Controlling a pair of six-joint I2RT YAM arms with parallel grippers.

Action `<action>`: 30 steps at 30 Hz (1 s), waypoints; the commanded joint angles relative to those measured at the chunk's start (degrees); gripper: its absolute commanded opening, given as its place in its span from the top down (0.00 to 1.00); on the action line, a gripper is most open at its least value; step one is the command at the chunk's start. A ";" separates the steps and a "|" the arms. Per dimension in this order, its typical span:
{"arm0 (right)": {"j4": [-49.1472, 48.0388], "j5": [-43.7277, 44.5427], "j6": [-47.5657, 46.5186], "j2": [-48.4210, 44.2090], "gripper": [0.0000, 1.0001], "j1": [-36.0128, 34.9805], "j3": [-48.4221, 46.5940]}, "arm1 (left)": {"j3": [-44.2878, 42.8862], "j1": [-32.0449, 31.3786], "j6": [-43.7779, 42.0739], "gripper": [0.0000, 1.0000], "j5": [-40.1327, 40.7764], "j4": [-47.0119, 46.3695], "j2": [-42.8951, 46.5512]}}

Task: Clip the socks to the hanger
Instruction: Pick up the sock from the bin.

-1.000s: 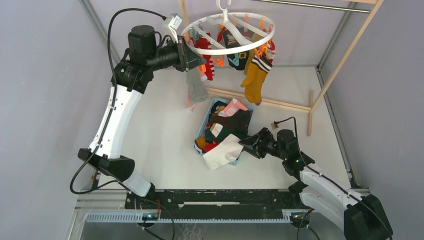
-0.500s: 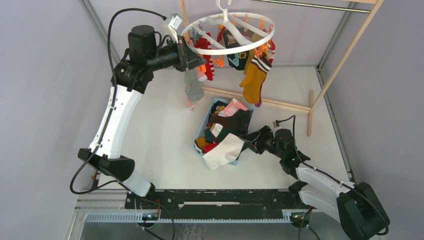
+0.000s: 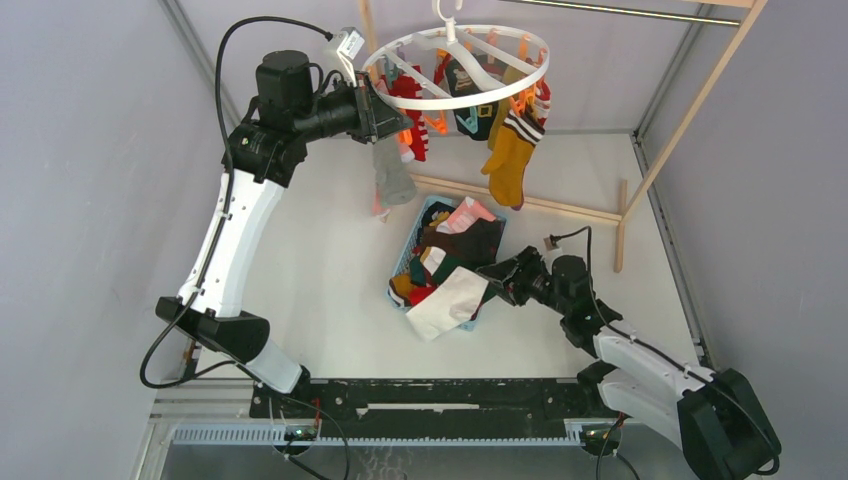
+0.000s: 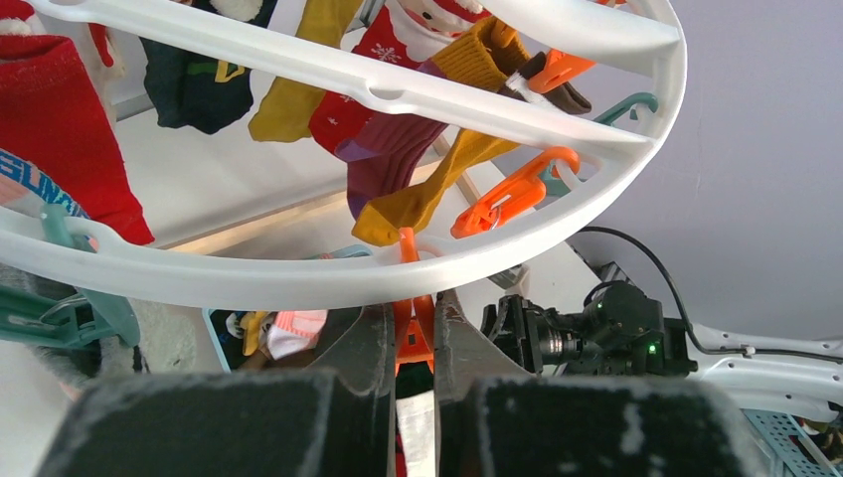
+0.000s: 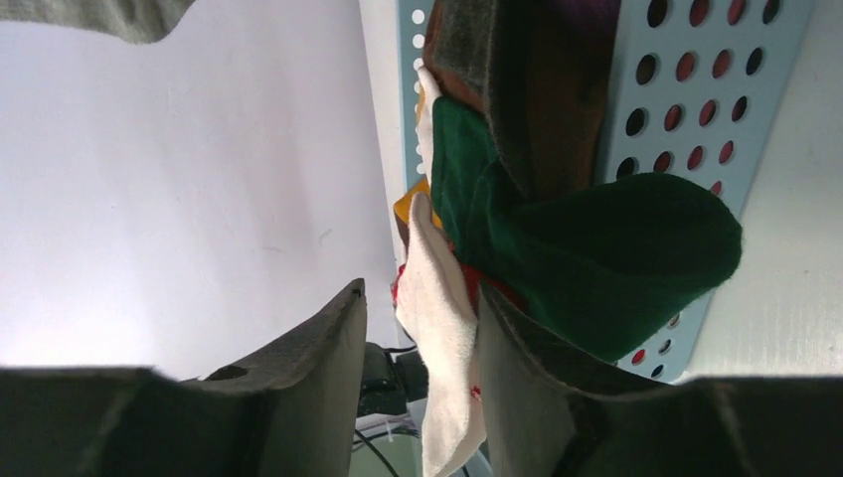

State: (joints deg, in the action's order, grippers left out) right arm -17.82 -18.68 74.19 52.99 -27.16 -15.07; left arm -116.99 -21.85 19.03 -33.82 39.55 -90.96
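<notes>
The white ring hanger [image 3: 455, 100] hangs at the top, with red, dark and mustard striped socks [image 3: 510, 160] clipped to it. My left gripper [image 3: 385, 110] is at its left rim, shut on an orange clip [image 4: 413, 333] under the rim [image 4: 298, 278]. A grey sock [image 3: 390, 175] hangs just below it. My right gripper [image 3: 503, 280] is open at the basket's near right corner. Its fingers stand either side of a white sock [image 5: 437, 318] that drapes over the basket edge [image 3: 448, 303], beside a green sock [image 5: 596, 258].
The light-blue basket [image 3: 411, 238] holds several loose socks [image 3: 455, 250] at mid table; its perforated wall [image 5: 716, 89] shows at the right of the right wrist view. The wooden frame [image 3: 690, 110] stands at the right and back, its base bar [image 3: 540, 205] just behind the basket.
My right gripper has barely moved at the basket's corner, still by the white sock. My left arm has stayed at the clip; the grey sock swayed slightly.
</notes>
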 commanded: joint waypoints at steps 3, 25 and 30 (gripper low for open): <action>-1.45 -2.53 -3.57 2.34 0.47 -1.76 -2.99 | -0.69 0.05 -0.26 1.00 -2.48 -0.69 2.28; 7.29 -7.94 -20.25 -0.14 1.00 2.18 -19.13 | -0.63 0.05 -0.48 1.00 -2.74 -0.35 2.57; 6.49 -10.42 -30.84 2.77 1.00 -2.77 -28.14 | -0.70 0.05 -0.26 1.00 -3.29 -0.35 2.53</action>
State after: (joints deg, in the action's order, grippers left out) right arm -9.91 -26.02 55.16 54.00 -26.20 -35.70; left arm -116.99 -21.85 19.03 -34.26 39.57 -90.96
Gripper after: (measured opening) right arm 0.039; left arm 0.102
